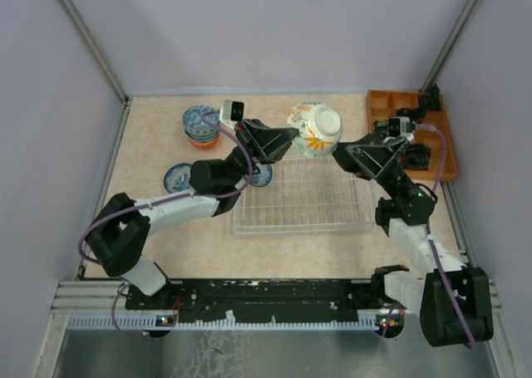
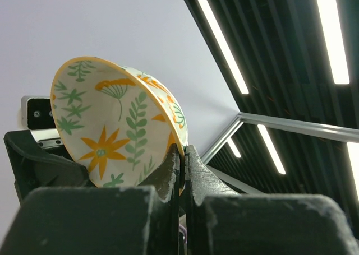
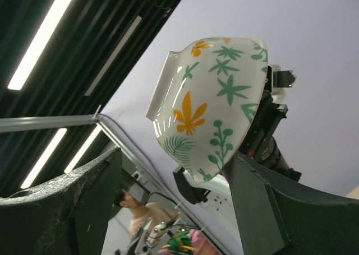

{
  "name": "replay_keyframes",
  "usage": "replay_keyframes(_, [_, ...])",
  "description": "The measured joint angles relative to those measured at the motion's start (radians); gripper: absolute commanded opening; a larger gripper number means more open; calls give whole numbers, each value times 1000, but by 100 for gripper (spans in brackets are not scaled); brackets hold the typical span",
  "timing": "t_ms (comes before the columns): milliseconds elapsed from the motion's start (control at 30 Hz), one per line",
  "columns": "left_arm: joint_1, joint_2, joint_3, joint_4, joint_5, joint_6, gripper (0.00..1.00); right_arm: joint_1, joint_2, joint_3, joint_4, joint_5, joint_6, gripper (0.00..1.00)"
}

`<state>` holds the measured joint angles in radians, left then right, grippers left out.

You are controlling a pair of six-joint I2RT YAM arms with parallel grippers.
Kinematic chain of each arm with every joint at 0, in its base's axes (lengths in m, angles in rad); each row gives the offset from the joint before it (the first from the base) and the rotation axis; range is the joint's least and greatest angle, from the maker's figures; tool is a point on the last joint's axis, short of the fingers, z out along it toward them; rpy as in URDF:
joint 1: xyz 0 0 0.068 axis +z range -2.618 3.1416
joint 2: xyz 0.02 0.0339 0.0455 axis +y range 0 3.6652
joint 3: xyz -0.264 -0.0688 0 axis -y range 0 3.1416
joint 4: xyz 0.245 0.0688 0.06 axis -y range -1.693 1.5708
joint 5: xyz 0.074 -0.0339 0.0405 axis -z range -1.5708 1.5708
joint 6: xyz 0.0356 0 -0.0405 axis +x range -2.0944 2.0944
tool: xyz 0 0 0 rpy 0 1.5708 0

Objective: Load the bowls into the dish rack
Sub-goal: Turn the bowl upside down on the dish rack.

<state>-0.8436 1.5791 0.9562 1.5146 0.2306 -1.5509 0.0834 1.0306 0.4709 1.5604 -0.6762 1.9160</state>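
We see the left hand (image 1: 285,143) closed on the rim of a bowl (image 1: 314,129), pinching the rim from inside and outside, as the left wrist view shows. The bowl is white with green leaves and orange flowers. It hangs in the air above the far edge of the rack (image 1: 303,205). It is tipped nearly upside down: the mouth faces mostly down, and the foot faces mostly up and a little to the right. So its axis runs more upright than level, tilted to the right.

The right hand (image 1: 342,151) is wide and holds nothing. It stands just beside the right side of the bowl, and we cannot tell whether it touches.

The left arm (image 1: 166,205) goes from the near left, bends at the elbow and reaches to the middle. The right arm (image 1: 411,208) rises from the near right and turns its hand to the left, toward the bowl.

Further out on the counter (image 1: 166,249), a stack of bowls (image 1: 200,126) stands at the far left. One single bowl lies left of the rack, and another at its left end, partly under the left arm. An orange tray (image 1: 384,105) is in the far right corner.
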Motion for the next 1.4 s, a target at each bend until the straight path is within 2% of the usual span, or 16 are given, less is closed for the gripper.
replay_keyframes(67, [-10,17,10,0,-9,2,0,36,13,0,0,23,7,71])
replay_keyframes(133, [-18,33,19,0,-16,3,0,54,21,0,0,42,12,63])
replay_keyframes(233, [-31,47,28,3,-31,2,0,69,25,0,-1,66,18,46])
replay_keyframes(333, [-41,48,31,10,-48,2,0,76,24,0,-2,82,23,37])
replay_keyframes(400, [-47,48,31,10,-63,-2,0,79,20,0,0,97,31,26])
replay_keyframes(467, [-49,48,28,10,-74,-10,6,80,10,0,0,117,43,15])
replay_keyframes(533, [-51,48,19,11,-84,-27,13,84,-6,0,1,135,52,11])
replay_keyframes(633, [-54,48,0,10,-95,-43,33,89,-24,0,1,154,60,9])
replay_keyframes(767, [-53,48,-51,5,-104,-18,65,90,-26,1,1,163,39,3])
replay_keyframes(800, [-54,48,-67,6,-109,-14,70,90,-21,1,0,163,31,1])
replay_keyframes(967, [-38,12,-155,8,-154,26,76,76,-14,17,-44,121,-30,0])
replay_keyframes(1133, [22,-80,-277,10,-166,60,77,-7,-47,145,-329,-16,-180,0])
replay_keyframes(1233, [58,-125,-335,10,-165,64,78,-64,-39,280,-589,-143,-340,0])
replay_keyframes(1400, [99,-137,-350,-12,-97,79,78,-122,73,535,-1196,-298,-782,0])
